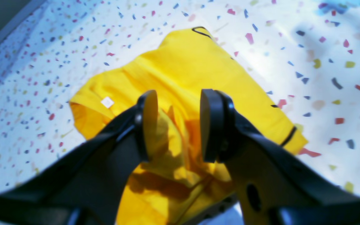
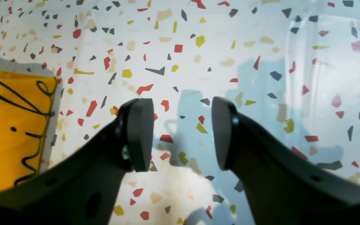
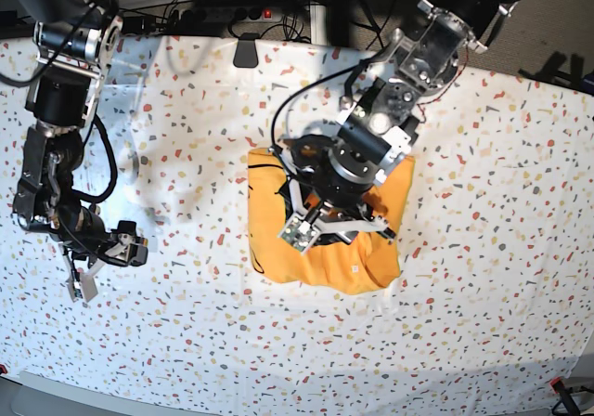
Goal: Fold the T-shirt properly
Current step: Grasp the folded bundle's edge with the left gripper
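left claw hanging over a half-folded tee, nothing gripped yet

while the left gripper [image 1: 178,125] hangs over the t-shirt [image 1: 195,78], its jaws stand apart with a clear gap and only loose yellow cloth showing behind and below them. i can't see any fabric pinched between the pads, so i'd call it open and holding nothing. in the base view that claw sits right above the middle of the garment.

if the next step is another fold or a tidy-up, my guess is it should come down on an outer edge rather than the rumpled middle, take one or two layers only, and carry them flat across so the bundle doesn't drag. the near end in the left wrist view looks bunched and creased, so smoothing that first would probably help. the risk i'd bet on is grabbing too many layers and pulling the whole stack out of shape.

moving outward: the shirt lies as a compact, roughly rectangular bundle near the centre of the speckled tablecloth [image 3: 483,156], already folded in on itself, with thin black line marks [image 2: 17,100] along one edge.

the right gripper [image 2: 183,134] is well apart from it, off to the side over bare cloth, jaws open and empty. the shirt only peeks in at the edge of its wrist view.
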`<state>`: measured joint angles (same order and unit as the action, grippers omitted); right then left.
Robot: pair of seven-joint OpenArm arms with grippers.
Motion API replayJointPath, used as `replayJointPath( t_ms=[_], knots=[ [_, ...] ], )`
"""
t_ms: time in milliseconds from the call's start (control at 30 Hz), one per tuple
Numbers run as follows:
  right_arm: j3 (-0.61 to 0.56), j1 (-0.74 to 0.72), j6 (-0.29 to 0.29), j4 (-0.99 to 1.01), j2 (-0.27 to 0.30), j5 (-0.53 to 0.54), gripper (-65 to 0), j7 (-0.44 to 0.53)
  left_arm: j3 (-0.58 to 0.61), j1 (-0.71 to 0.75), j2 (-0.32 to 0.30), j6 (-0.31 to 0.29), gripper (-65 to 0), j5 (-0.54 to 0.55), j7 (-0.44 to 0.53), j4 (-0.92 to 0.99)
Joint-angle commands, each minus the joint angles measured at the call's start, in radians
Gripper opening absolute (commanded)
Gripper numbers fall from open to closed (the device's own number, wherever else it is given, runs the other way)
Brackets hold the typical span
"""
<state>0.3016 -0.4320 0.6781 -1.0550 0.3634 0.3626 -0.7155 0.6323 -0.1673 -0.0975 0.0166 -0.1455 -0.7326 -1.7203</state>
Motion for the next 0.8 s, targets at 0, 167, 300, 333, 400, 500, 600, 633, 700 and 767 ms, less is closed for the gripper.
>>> replayJointPath(
  t_ms=[0, 167, 300, 333, 400, 500, 600, 633, 700, 767],
  knots=[
    [0.003, -0.031, 0.003, -0.019, 0.016, 0.016, -35.2, 0.014, -0.002, -0.019, 0.006, 0.004, -42.8, -0.015, 0.024, -0.013],
    [0.003, -0.031, 0.003, -0.019, 0.016, 0.017, -35.2, 0.011, -0.002, -0.023, 0.006, 0.006, -42.8, -0.074, 0.058, 0.036],
    [0.003, -0.031, 0.003, -0.019, 0.016, 0.021, -35.2, 0.011, -0.002, -0.041, 0.007, 0.006, -42.8, -0.063, 0.056, 0.12],
    [0.003, -0.031, 0.003, -0.019, 0.016, 0.024, -35.2, 0.01, -0.002, -0.045, 0.006, 0.006, -42.8, -0.063, 0.055, 0.134],
    [0.003, -0.031, 0.003, -0.019, 0.016, 0.04, -35.2, 0.011, -0.002, -0.051, 0.006, 0.006, -42.8, -0.064, 0.052, 0.154],
    [0.003, -0.031, 0.003, -0.019, 0.016, 0.042, -35.2, 0.011, -0.002, -0.052, 0.006, 0.006, -42.8, -0.064, 0.049, 0.156],
    [0.003, -0.031, 0.003, -0.019, 0.016, 0.042, -35.2, 0.011, -0.002, -0.052, 0.006, 0.006, -43.1, -0.064, 0.048, 0.154],
    [0.003, -0.031, 0.003, -0.019, 0.016, 0.042, -35.2, 0.011, -0.002, -0.052, 0.006, 0.006, -43.9, -0.064, 0.048, 0.154],
    [0.003, -0.031, 0.003, -0.019, 0.016, 0.042, -35.2, 0.011, -0.002, -0.052, 0.006, 0.006, -50.4, -0.068, 0.045, 0.154],
    [0.003, -0.031, 0.003, -0.019, 0.016, 0.042, -35.2, 0.011, -0.002, -0.052, 0.006, 0.006, -62.0, -0.093, 0.039, 0.154]
  ],
)
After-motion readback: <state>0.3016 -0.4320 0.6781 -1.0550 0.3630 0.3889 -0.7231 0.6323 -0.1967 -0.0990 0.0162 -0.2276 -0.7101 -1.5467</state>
